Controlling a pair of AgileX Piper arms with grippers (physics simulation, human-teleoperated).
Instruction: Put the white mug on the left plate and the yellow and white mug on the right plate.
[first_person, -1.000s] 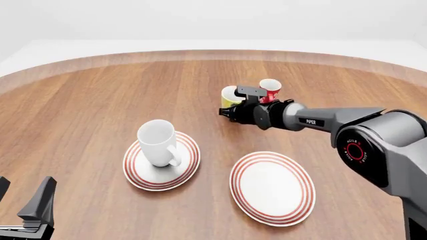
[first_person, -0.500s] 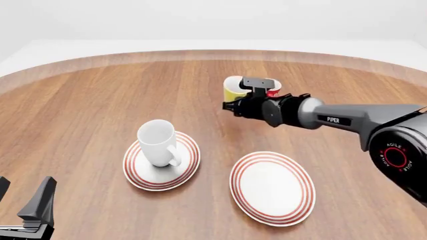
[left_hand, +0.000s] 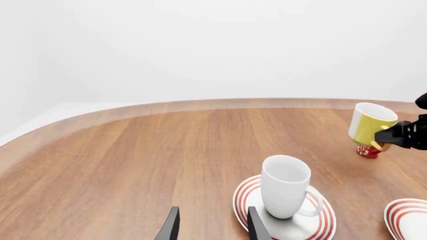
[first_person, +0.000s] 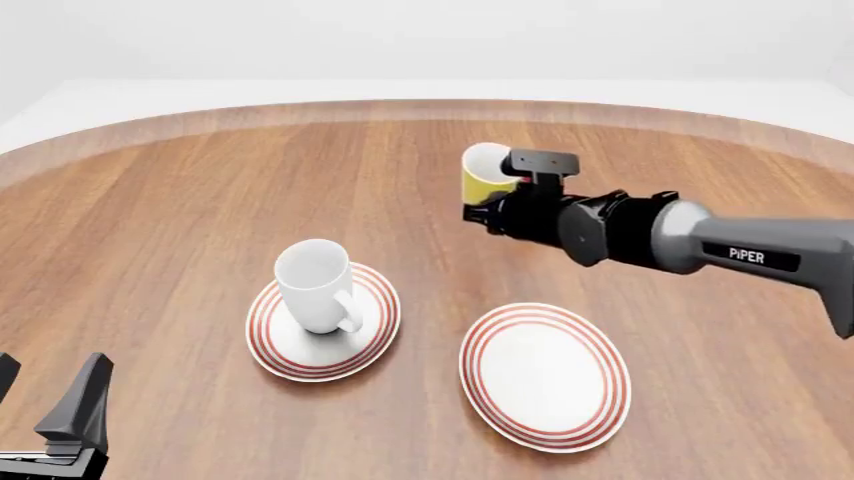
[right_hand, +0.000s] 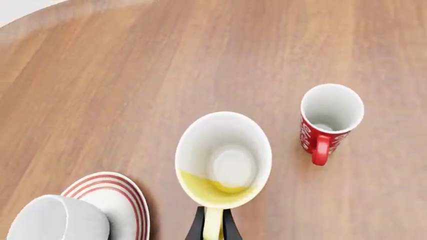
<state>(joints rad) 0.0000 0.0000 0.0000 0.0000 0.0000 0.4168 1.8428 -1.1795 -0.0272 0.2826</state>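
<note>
- Brown wood-grain counter (first_person: 174, 200) carries everything, its curved far edge paler against the white surround.
- At the near left corner, the left tool (first_person: 47, 410) sits low with its dark fingers spread apart and nothing between them; its wrist view shows the two fingertips (left_hand: 171, 227) apart over bare wood just short of the nearer plate.
- Next comes the left plate (first_person: 380, 335), white with thin red rings, and the white mug (first_person: 314, 285) stands upright on it, handle turned toward the arms' side.
- Further right and nearer, the right plate (first_person: 545, 375) lies bare, well apart from the yellow mug.
- Beyond it, the yellow and white mug (first_person: 483, 172) hangs lifted off the counter, upright, yellow outside and white inside.
- The right tool (first_person: 494, 208) is clenched on that mug's yellow handle (right_hand: 212, 227), fingers pinching it from both sides.
- A small red mug (right_hand: 327, 122) with white lettering stands on the wood just beside the lifted one, hidden behind the right arm (first_person: 721, 245) from the front.
</note>
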